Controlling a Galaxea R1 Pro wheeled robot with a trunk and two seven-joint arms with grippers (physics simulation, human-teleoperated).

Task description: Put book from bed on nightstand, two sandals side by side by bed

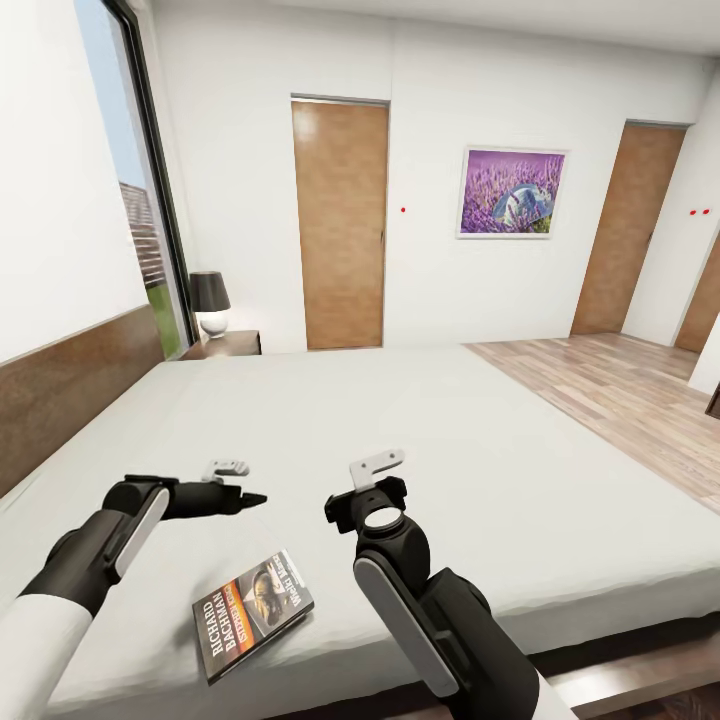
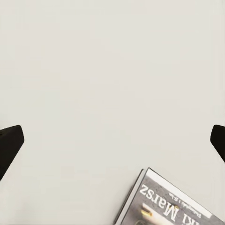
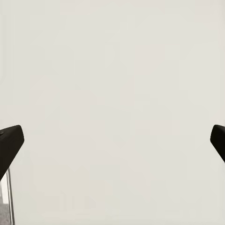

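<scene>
Thin dark paperback book (image 1: 253, 614) lies flat on pale grey-white mattress bed (image 1: 450, 450); both end effectors, left (image 1: 255, 497) and right (image 1: 340, 508), hover beside it, spread wide, apparently positioning for pickup.

The bed (image 1: 420, 440) has a plain pale grey-white mattress with a dark brown headboard (image 1: 70, 385), and the book (image 1: 252, 613) lying on it has a dark cover with an orange band and white lettering. The walls are white, the two doors (image 1: 340, 225) warm brown wood, the floor (image 1: 620, 400) light wood plank, and the picture (image 1: 511, 192) purple lavender in a white frame. The lamp (image 1: 210, 303) has a black shade over a white base on a dark-brown nightstand (image 1: 228, 345), and both arms are black with white panels.
</scene>
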